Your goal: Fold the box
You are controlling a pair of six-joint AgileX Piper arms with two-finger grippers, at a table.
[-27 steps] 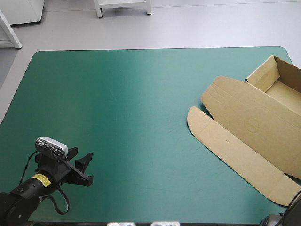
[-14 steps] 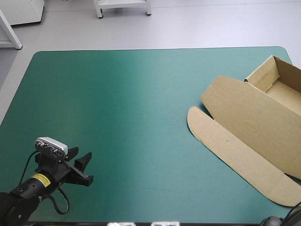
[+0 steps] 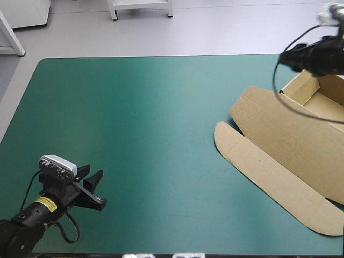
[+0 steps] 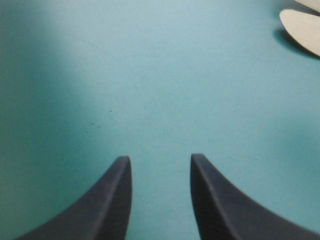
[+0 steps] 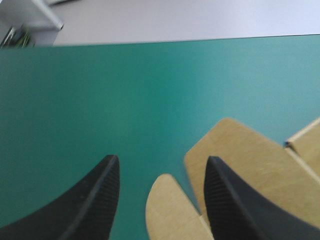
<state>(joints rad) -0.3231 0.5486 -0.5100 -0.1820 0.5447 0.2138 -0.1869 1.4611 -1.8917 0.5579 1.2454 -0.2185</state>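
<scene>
The brown box (image 3: 285, 145) lies at the table's right side. Its lid and rounded flap (image 3: 231, 142) lie flat toward the middle, and a tray part with raised walls (image 3: 306, 86) stands at the far right. My right gripper (image 3: 290, 58) hangs open above the tray's far corner, holding nothing. In the right wrist view, that gripper (image 5: 161, 159) looks down on the rounded flap (image 5: 170, 210) and the lid (image 5: 250, 165). Near the front left corner my left gripper (image 3: 99, 191) rests open and empty. In its own view, the left gripper (image 4: 159, 156) shows only the flap's tip (image 4: 302, 27) far ahead.
The teal-green cover (image 3: 134, 107) stretches bare between the left gripper and the box. The box's right part runs past the table's right edge and out of the high view. White furniture legs (image 3: 11, 37) stand on the floor beyond the far edge.
My right arm, earlier just showing at the front right corner, has swung up and now hangs over the box's far corner. The box and left gripper have not moved.
</scene>
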